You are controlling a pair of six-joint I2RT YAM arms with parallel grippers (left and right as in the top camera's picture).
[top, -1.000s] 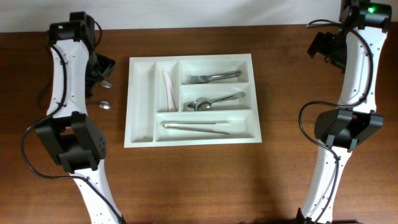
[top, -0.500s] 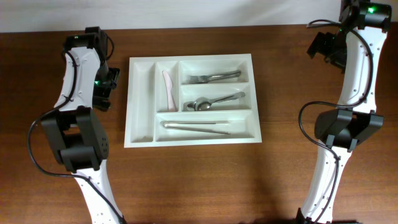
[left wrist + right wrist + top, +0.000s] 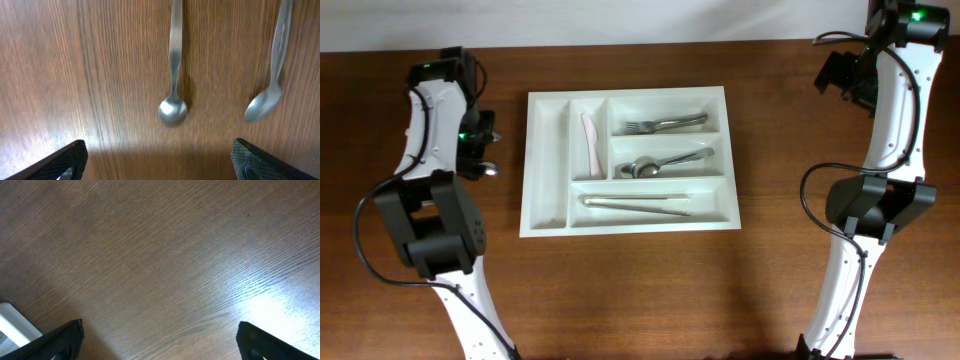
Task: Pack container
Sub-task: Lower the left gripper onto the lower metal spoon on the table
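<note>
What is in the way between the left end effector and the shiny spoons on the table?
Nothing visible. The open left end effector hangs over two silver metal spoons lying on the brown wooden table, with nothing covering them. Only bare wood shows between them and the white plastic cutlery tray.

From above I saw a dark brown wood-grain table (image 3: 640,290) filling nearly the whole view, with a pale strip of wall (image 3: 620,20) along its far edge. On my right wrist feed, bright glare (image 3: 272,305) lay across the grain.
</note>
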